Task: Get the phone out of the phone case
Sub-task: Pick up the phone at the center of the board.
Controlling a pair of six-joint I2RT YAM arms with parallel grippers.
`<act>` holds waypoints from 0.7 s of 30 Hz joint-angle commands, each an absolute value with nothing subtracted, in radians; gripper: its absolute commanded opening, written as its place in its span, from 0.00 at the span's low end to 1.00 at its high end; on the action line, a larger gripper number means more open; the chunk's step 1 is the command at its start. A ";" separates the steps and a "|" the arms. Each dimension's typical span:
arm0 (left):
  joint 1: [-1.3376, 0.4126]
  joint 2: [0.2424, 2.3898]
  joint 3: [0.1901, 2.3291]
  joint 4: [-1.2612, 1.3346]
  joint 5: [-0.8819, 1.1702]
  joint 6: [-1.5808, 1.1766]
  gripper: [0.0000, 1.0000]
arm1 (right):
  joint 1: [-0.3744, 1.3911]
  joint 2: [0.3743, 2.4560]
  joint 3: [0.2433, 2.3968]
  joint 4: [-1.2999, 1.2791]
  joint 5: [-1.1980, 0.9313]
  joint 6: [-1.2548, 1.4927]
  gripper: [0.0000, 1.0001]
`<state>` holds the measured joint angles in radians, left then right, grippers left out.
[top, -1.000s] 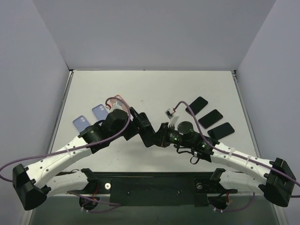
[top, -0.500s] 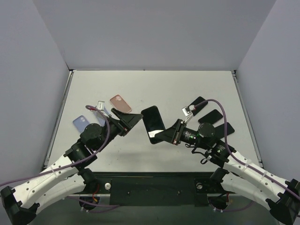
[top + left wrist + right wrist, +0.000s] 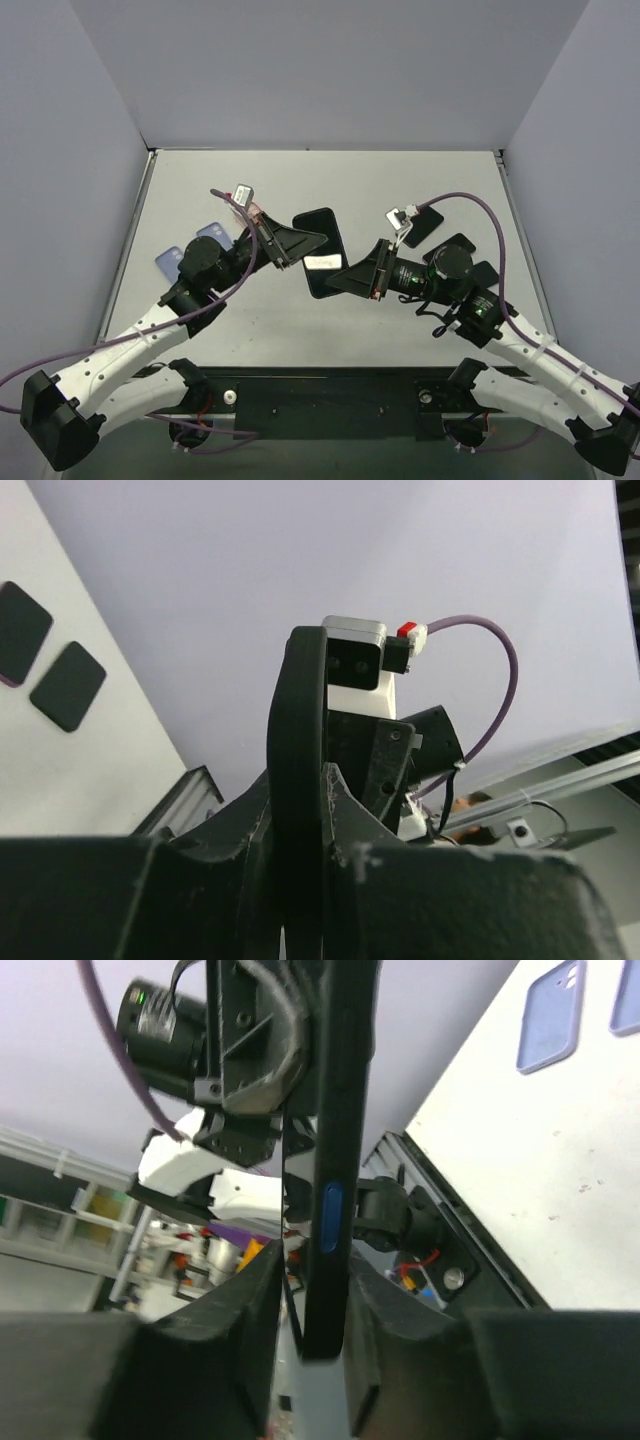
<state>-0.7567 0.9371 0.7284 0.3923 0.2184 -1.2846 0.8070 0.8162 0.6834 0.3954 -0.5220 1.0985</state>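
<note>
The left gripper (image 3: 297,243) is clamped on the upper left edge of the black phone (image 3: 318,232), and the right gripper (image 3: 352,281) is opening around its lower end. The phone hangs tilted in the air above the table (image 3: 300,190), between the arms. Both wrist views show it edge-on, between the fingers; whether its case is on cannot be told. A white label (image 3: 322,262) sits on its face, the writing too small to read. A blue oval mark (image 3: 330,1217) shows on the side edge.
</note>
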 commanded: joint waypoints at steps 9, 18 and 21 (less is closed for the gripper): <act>-0.548 0.983 0.847 0.451 0.689 -1.324 0.00 | 0.750 0.857 0.927 0.066 -0.824 0.752 0.60; -0.548 0.959 0.856 0.485 0.687 -1.365 0.00 | 0.750 0.882 0.917 0.040 -0.815 0.701 0.50; -0.548 0.951 0.850 0.499 0.677 -1.387 0.00 | 0.758 0.885 0.894 0.119 -0.833 0.753 0.48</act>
